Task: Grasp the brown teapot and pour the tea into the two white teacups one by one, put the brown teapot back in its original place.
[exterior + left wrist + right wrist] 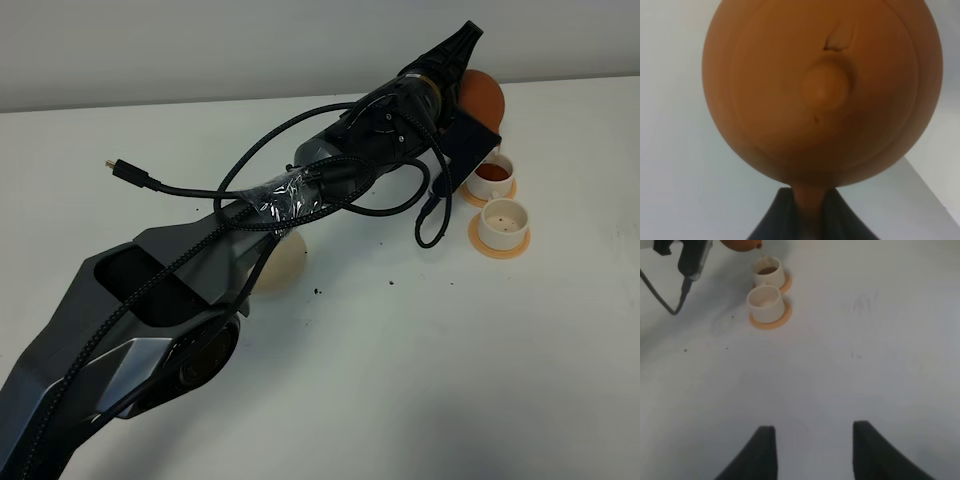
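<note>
Diagonally across the overhead view, the dark left arm (200, 270) stretches from the lower left to the upper right, draped in black cables (200, 188). At its tip, the left claw (807, 202) is clamped tight on the loop handle of the brown teapot (483, 95), held in the air at the upper right of the frame. Just below the teapot sits the upper teacup (492, 172), white and holding brown tea. The lower teacup (505, 218), just beside it, looks empty. Each stands on a small orange saucer (500, 247) on the white tabletop (450, 380). The cream coaster (288, 262) lies left of centre, partly hidden under the arm and well apart from the cups. In the left wrist view, the teapot's lid and its knob (825, 90) fill the frame. The right claw (812, 455) hangs partly open over the tabletop, holding nothing.
</note>
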Controlling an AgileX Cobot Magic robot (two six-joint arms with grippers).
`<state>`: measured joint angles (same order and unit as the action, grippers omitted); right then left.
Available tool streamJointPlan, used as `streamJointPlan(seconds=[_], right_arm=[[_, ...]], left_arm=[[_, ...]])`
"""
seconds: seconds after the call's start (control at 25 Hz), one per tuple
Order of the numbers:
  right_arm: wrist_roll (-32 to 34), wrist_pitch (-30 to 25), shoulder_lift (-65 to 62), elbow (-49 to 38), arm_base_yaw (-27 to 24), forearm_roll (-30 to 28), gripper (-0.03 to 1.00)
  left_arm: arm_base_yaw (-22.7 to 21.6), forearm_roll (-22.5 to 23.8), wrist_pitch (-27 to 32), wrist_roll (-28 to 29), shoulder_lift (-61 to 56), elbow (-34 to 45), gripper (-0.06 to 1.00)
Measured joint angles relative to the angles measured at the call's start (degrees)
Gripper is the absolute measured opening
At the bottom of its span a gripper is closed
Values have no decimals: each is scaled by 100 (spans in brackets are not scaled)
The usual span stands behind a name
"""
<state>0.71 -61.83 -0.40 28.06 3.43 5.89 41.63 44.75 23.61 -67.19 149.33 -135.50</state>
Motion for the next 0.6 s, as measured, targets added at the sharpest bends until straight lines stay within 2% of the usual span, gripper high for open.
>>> streamJointPlan(seconds=[0.6], right_arm=[[0, 0, 0, 0, 0, 0, 37]], left_arm=[[0, 156, -52, 0, 0, 0, 12]])
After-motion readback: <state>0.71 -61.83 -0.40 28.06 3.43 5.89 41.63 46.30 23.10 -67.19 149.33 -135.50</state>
